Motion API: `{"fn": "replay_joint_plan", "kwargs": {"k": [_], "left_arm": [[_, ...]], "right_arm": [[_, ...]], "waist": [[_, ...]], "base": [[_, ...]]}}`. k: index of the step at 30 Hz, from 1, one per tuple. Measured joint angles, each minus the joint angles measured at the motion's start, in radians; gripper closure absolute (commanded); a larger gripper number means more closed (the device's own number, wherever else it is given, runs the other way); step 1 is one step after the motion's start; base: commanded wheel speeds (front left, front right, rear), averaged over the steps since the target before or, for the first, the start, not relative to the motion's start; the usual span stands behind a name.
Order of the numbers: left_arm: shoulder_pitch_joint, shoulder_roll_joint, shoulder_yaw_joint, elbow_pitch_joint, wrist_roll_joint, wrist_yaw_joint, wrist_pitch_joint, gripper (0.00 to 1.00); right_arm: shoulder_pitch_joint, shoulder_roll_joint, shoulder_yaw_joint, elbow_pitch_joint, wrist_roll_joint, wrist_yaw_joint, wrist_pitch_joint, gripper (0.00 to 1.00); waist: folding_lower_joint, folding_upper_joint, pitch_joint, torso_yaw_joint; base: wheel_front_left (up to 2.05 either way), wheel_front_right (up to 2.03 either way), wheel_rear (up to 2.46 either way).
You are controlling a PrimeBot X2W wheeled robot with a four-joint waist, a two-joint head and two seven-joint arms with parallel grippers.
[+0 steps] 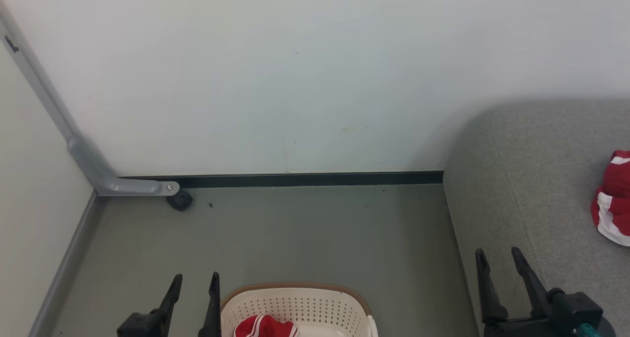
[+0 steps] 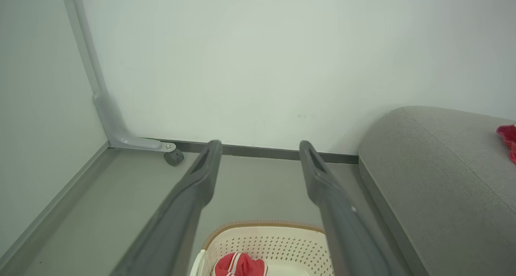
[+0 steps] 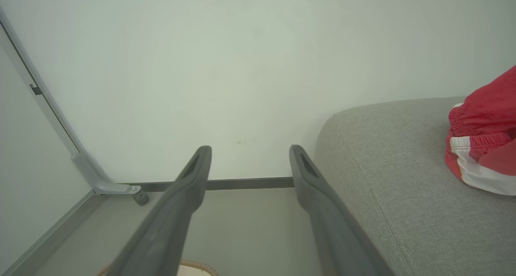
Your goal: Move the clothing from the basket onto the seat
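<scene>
You have a plain pale wall ahead, marked low down by a faint yellowish smudge. A dark skirting strip runs along its foot, where it meets the smooth grey-green floor. On your left stands a pale flat panel, edged by a slanting grey metal bar that bends into a short foot along the skirting. A small black caster wheel sits under the foot's end, on the floor. A tiny dark speck lies just beside the wheel.
</scene>
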Motion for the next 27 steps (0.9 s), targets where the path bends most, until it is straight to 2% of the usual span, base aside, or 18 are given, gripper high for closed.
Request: {"fn": "replay_joint_plan", "kwargs": {"k": [8,27], "left_arm": [[0.000,-0.019,0.055,0.009,0.000,0.000,-0.003,0.00],[0.019,-0.048,0.079,0.010,0.023,0.001,-0.004,0.00]], "right_arm": [[0.016,0.000,0.001,-0.032,-0.015,-0.004,0.000,0.00],[0.018,0.001,0.005,-0.058,-0.015,-0.008,0.000,0.00]], "waist": [[0.0001,0.0000,-0.004,0.001],[0.0001,0.0001,0.001,0.005]], "base": [[0.00,0.00,0.00],[0.00,0.00,0.00]]}}
